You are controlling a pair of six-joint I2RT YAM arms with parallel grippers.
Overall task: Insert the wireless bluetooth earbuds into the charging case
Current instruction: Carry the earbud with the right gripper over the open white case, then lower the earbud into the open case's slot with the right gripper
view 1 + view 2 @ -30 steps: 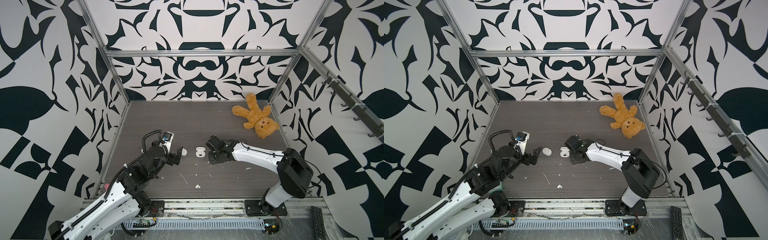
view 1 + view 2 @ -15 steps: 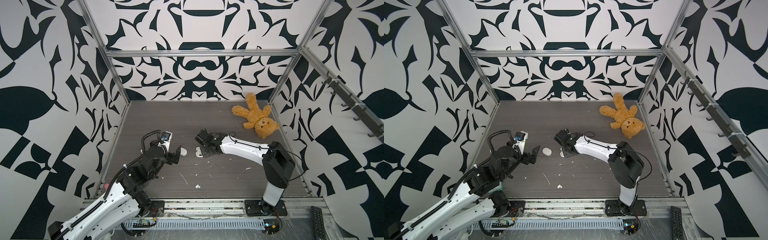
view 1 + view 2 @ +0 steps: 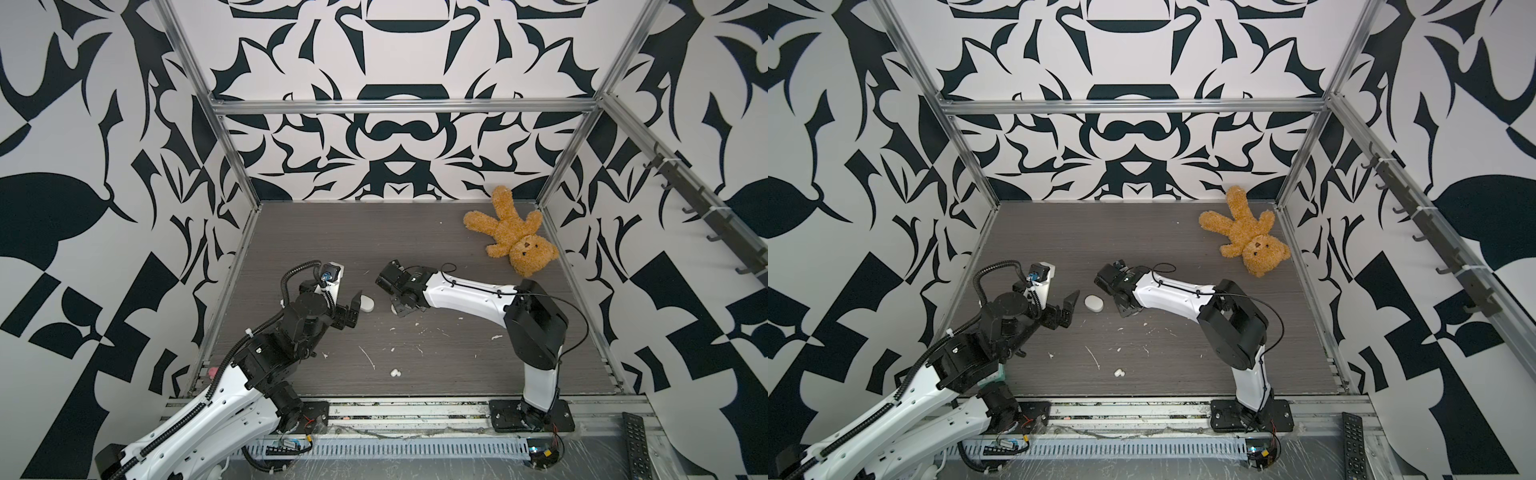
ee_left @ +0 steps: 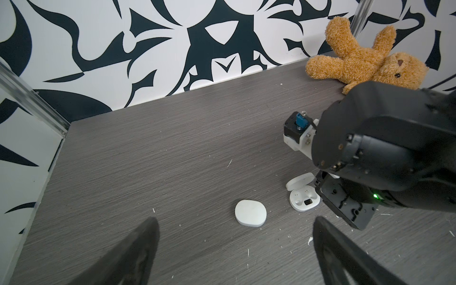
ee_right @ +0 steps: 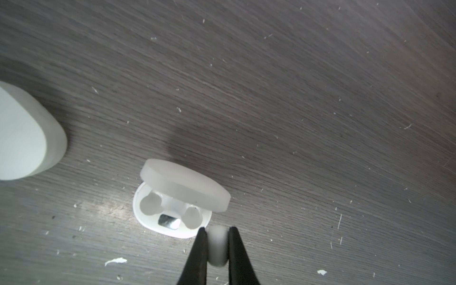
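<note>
Now further left, at the open case [image 5: 182, 187] — right jaws clenched on 1 earbud [image 5: 217, 244]; left jaws wide.

We find the open case [image 4: 304, 197] mostly hidden under the right arm [image 3: 465, 297] in both top views, closed case [image 5: 22, 133] cut off in the right wrist view.

Setting: robot test cell in a lab. An aluminium frame [image 3: 395, 107] encloses a grey wood-grain surface [image 3: 415, 232]. The walls [image 3: 395, 145] carry a black-and-white abstract print. A left arm [image 3: 216, 415] and a right arm [image 3: 465, 297], both white, are bolted to a slotted rail [image 3: 395, 409] along the lower edge. A hook rack [image 3: 681, 174] is at the upper right and a remote control [image 3: 636, 446] in the lower right corner.
</note>
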